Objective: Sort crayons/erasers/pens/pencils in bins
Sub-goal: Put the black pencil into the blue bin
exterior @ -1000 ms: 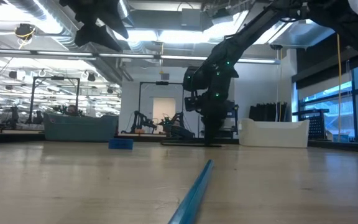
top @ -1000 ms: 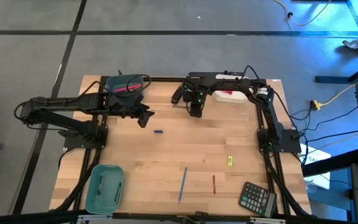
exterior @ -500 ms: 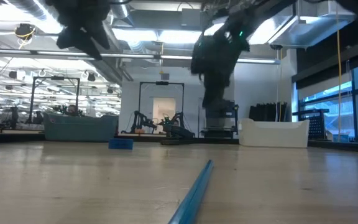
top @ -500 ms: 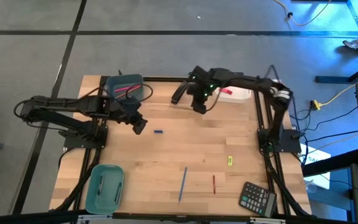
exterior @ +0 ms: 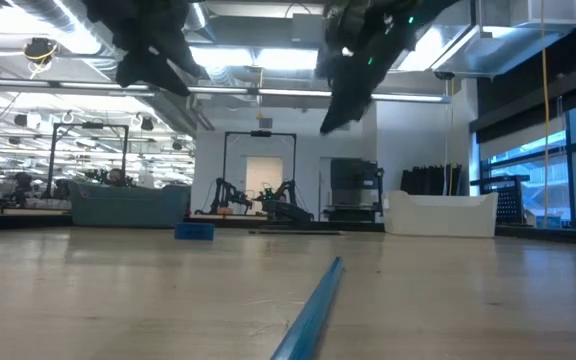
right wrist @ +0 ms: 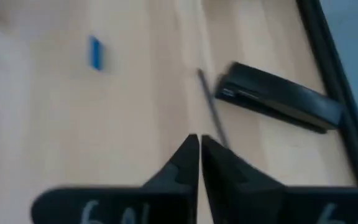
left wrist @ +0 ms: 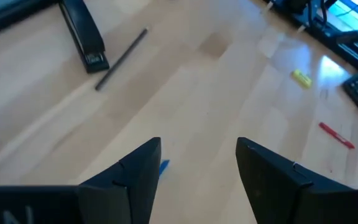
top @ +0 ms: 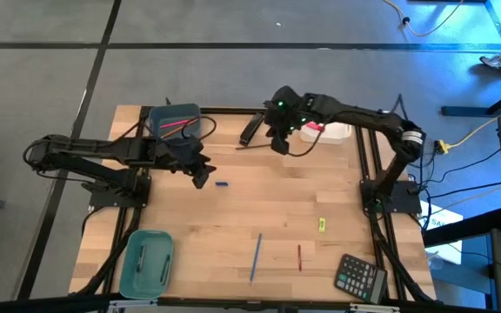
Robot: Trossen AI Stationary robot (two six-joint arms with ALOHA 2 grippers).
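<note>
Here, the dark pen (top: 252, 145) lies flat near the table's far edge beside the black stapler (top: 250, 129), its long axis running across the table. The right gripper (top: 278, 144), pinched shut and empty, hangs just beside its end, much nearer than the half-open left gripper (top: 202, 174).

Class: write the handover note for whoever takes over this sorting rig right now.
Left gripper: open, empty, above the small blue piece.
Right gripper: shut, empty, raised over the table's far edge near the grey pen and stapler.
Done: pencils in the blue-grey bin; dark items in the teal bin; something red in the white bin.
Left: grey pen, small blue piece, blue pencil, red pen, yellow piece.
</note>
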